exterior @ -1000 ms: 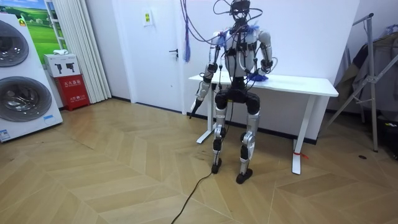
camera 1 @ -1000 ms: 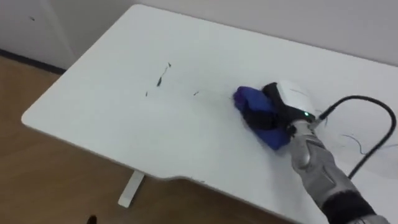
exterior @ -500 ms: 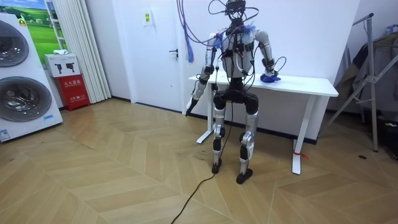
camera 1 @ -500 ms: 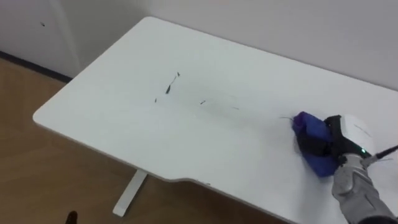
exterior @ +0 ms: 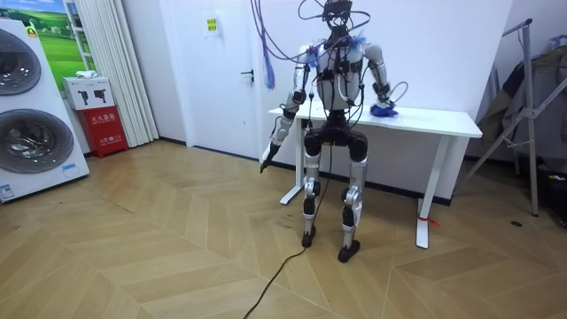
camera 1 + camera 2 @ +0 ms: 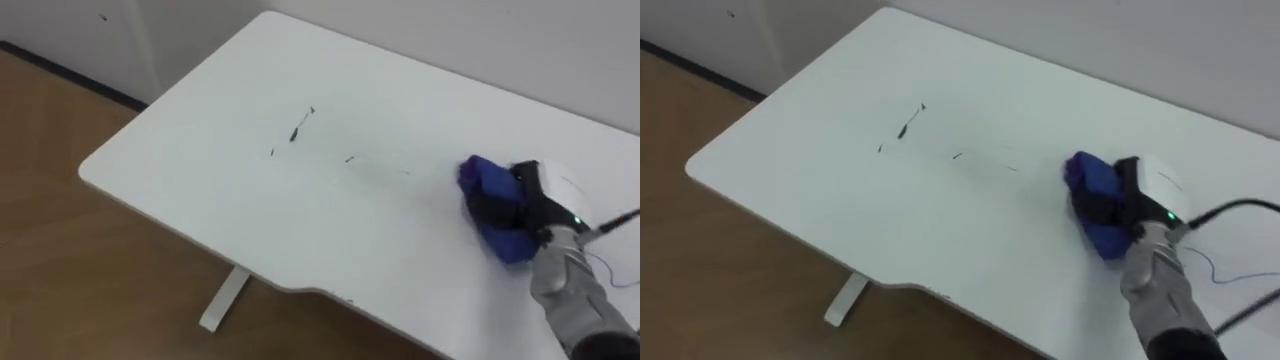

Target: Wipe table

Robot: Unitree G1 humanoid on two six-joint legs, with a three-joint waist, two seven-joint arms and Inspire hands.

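On table (image 6: 230,190) — cloth (image 6: 482,178) (right hand (image 6: 541,193) clutching).

Bunched blue cloth (image 6: 484,182) on white table (image 6: 230,205), dark marks (image 6: 297,130) left of it

**Cloth swept right, then eased back**

1 s ago the R hand (image 6: 538,200) w/ cloth (image 6: 484,180) sat near the table (image 6: 200,170) middle, just right of the dark marks (image 6: 300,127); by 0.5 s ago it had slid well off to the robot's right; now it's come back a little toward the marks, but is farther from them than at the start. Room view agrees: hand & cloth went from beside the torso out to the room view's right. L arm was already held out from the body 1 s ago; now it is slightly farther out, toward the room view's left. Eye views shifted as a whole btw frames; that's the head cam's own move.
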